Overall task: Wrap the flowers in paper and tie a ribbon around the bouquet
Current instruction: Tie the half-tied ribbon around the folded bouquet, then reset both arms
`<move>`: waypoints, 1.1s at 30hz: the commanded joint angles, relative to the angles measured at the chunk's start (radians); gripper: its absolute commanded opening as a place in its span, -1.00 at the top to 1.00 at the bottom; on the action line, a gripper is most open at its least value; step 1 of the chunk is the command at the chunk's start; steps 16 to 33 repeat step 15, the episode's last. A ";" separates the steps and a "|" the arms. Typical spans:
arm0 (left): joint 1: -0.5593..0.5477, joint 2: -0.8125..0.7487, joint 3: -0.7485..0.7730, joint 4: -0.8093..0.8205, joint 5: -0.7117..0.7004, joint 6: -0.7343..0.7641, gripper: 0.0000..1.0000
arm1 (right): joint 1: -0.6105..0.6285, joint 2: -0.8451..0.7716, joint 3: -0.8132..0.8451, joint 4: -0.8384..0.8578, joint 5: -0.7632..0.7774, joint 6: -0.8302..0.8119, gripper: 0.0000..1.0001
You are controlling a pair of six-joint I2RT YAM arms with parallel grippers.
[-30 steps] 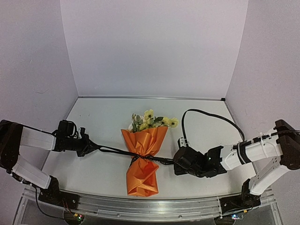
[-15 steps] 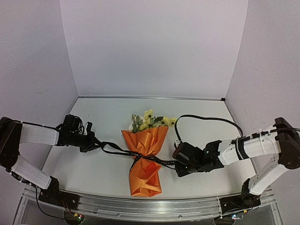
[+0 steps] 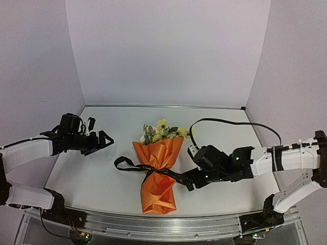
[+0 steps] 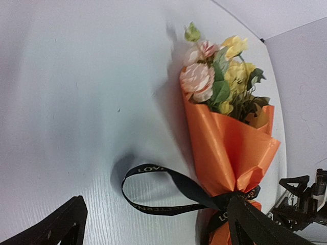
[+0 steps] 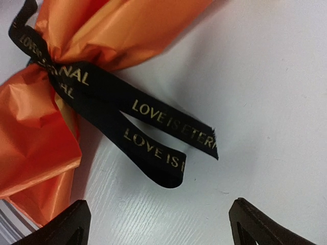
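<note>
While the left gripper (image 3: 102, 142) and right gripper (image 3: 187, 182) gape wide and empty, the bouquet (image 3: 158, 168) lies on the table (image 3: 92, 176) between them.
Its black ribbon (image 5: 153, 132), knotted round the orange paper (image 4: 225, 148), reads "LOVE IS ETER…" in gold.

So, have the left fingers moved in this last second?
Yes. The left fingers have shifted away from the near rail, up the picture, and let go of the ribbon.
</note>
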 commanded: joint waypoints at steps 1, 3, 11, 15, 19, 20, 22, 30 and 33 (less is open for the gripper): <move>-0.003 -0.096 0.094 -0.069 -0.060 0.058 -0.99 | -0.011 -0.140 -0.039 -0.024 0.188 -0.030 -0.96; -0.003 -0.121 0.123 -0.085 -0.099 0.057 -0.99 | -0.021 -0.212 -0.066 -0.039 0.261 -0.031 -0.97; -0.003 -0.178 0.162 -0.097 -0.257 0.070 -0.99 | -0.034 -0.398 -0.120 -0.131 0.396 -0.096 -0.97; -0.003 -0.174 0.172 -0.102 -0.265 0.067 -0.99 | -0.036 -0.441 -0.120 -0.166 0.419 -0.108 -0.97; -0.003 -0.174 0.172 -0.102 -0.265 0.067 -0.99 | -0.036 -0.441 -0.120 -0.166 0.419 -0.108 -0.97; -0.003 -0.174 0.172 -0.102 -0.265 0.067 -0.99 | -0.036 -0.441 -0.120 -0.166 0.419 -0.108 -0.97; -0.003 -0.174 0.172 -0.102 -0.265 0.067 -0.99 | -0.036 -0.441 -0.120 -0.166 0.419 -0.108 -0.97; -0.003 -0.174 0.172 -0.102 -0.265 0.067 -0.99 | -0.036 -0.441 -0.120 -0.166 0.419 -0.108 -0.97; -0.003 -0.174 0.172 -0.102 -0.265 0.067 -0.99 | -0.036 -0.441 -0.120 -0.166 0.419 -0.108 -0.97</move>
